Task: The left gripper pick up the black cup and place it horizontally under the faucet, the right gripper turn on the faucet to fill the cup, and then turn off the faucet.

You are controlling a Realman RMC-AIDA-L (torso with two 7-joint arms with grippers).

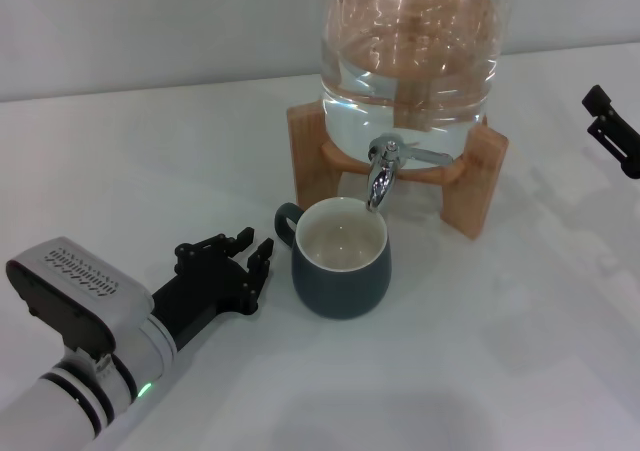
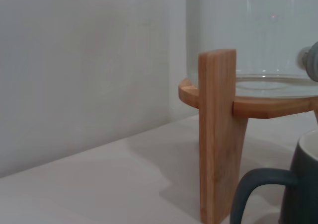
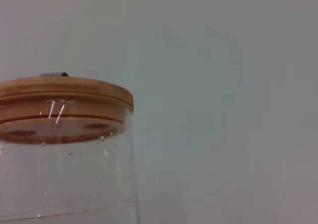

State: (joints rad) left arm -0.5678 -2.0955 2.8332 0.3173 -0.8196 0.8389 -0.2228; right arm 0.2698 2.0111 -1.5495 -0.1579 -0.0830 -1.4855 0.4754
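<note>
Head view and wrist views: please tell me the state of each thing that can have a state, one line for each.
black cup: upright under the spout, released, looks empty.
faucet: no water seen running.
water jar: partly filled, wooden lid on, sitting in the wooden stand.
left claw: nearly closed, resting beside the cup handle.
right claw: at the right edge, away from the faucet.

Black cup: glazed ceramic, dark outside with a satin sheen, smooth cream inside. Faucet: polished chrome metal, mirror-bright. Water jar: clear, glossy, smooth wall. Jar stand: pale wood, smooth, matt, visible grain. Jar lid: same wood, smooth. Left gripper: matt black plastic. Table: white, smooth, matt.
</note>
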